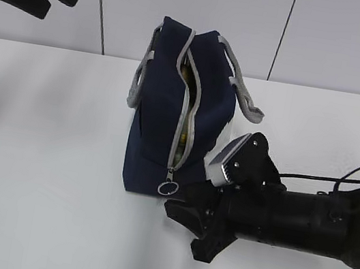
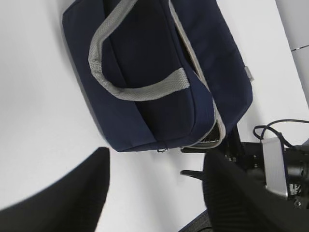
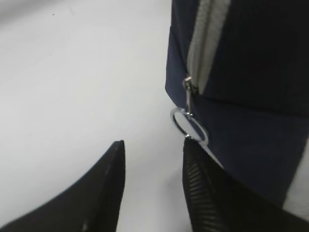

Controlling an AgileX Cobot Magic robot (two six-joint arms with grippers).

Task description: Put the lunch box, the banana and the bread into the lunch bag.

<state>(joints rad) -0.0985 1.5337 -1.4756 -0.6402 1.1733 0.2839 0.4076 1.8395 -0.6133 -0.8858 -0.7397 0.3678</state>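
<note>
Navy fabric lunch bag (image 1: pixel 161 124) stands upright near the middle of the white surface (image 1: pixel 39 152), towards its far edge, grey handles (image 1: pixel 242 93) drooping to either side. Its grey zipper (image 1: pixel 190 108) gapes, showing a sliver of yellow inside; the contents cannot be identified. The ring pull (image 3: pixel 189 126) hangs at the zipper's near, lower end. The right gripper (image 3: pixel 152 181), jaws apart and empty, sits just beside the ring. The left gripper (image 2: pixel 154 193), also parted and empty, hovers apart from the bag.
</note>
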